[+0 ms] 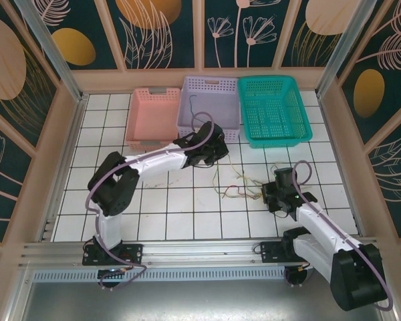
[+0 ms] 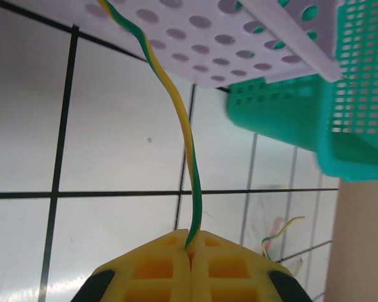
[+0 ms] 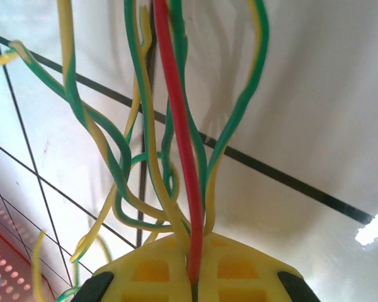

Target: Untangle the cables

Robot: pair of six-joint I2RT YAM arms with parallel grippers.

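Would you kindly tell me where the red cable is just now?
The red cable is pinched in the right end effector, among yellow-green cables in the right wrist view.

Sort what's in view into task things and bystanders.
Job in hand:
- tangle of thin yellow-green wires
- thin red wire, pinched in the right gripper
- yellow-green striped wire, pinched in the left gripper

Lying about:
- pink plastic basket
- lilac plastic basket
- teal plastic basket
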